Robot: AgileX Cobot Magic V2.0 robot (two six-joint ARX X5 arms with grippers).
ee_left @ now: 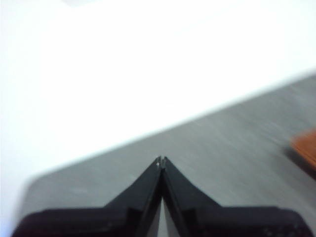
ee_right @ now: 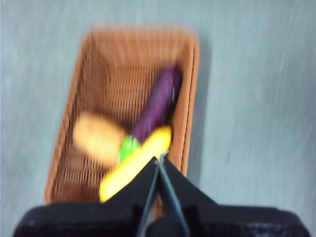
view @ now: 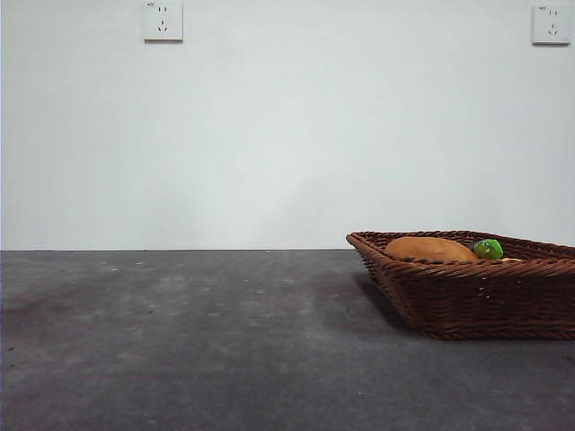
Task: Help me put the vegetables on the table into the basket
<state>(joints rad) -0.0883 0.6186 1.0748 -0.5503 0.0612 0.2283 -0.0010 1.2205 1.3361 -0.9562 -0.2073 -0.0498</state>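
The brown wicker basket [view: 467, 292] stands at the right of the table [view: 180, 341]. Inside it lie all three vegetables: the brown potato [view: 429, 249], the purple eggplant [ee_right: 159, 102] with its green cap [view: 490, 249], and the yellow pepper-like one [ee_right: 133, 165]. My right gripper [ee_right: 161, 157] hangs above the basket [ee_right: 193, 74], near the yellow vegetable's end, jaws shut and holding nothing. The left gripper [ee_left: 161, 159] is also shut and empty over bare table, with a blurred corner of the basket [ee_left: 305, 148] off to one side. Neither arm shows in the front view.
A white wall rises behind the table, with two power sockets [view: 163, 20] [view: 551, 23] high up. Dark grey table surface stretches to the left of the basket.
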